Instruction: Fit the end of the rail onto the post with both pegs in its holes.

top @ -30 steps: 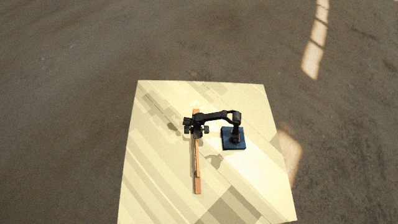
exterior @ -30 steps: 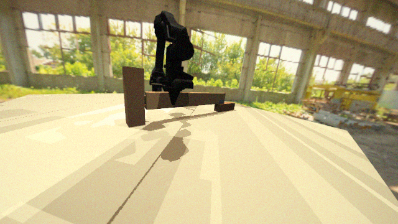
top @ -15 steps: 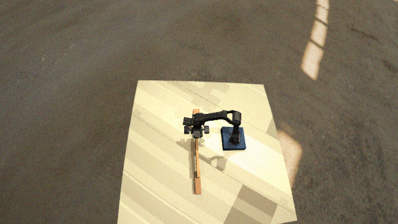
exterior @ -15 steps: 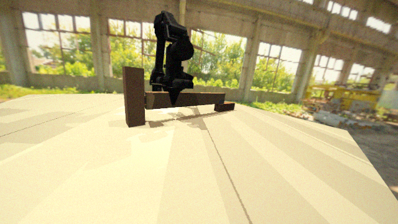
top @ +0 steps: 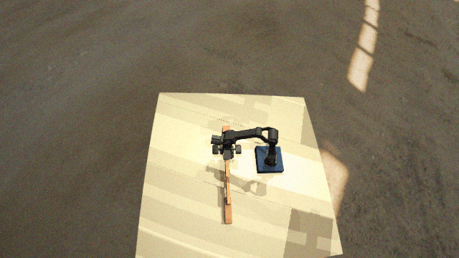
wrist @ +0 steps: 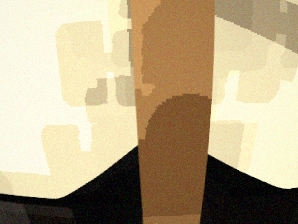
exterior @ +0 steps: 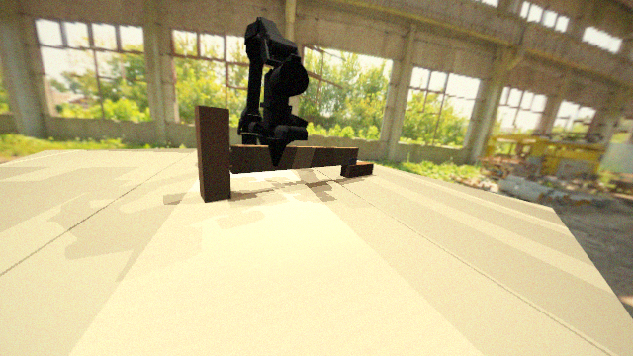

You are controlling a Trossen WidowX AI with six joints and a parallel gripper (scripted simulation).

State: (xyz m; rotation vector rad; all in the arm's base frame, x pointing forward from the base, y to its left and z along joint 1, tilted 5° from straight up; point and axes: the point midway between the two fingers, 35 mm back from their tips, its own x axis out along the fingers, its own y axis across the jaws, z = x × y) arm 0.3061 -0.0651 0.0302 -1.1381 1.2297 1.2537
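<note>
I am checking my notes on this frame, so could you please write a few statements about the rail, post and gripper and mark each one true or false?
1. The gripper is shut on the rail. True.
2. The rail lies flat on the table. False: it is held raised, roughly level.
3. The rail's near end sits against the post in the exterior view. True.
4. The rail's far end is at the footboard block. True.
5. The post has tipped over. False: it stands upright.
</note>
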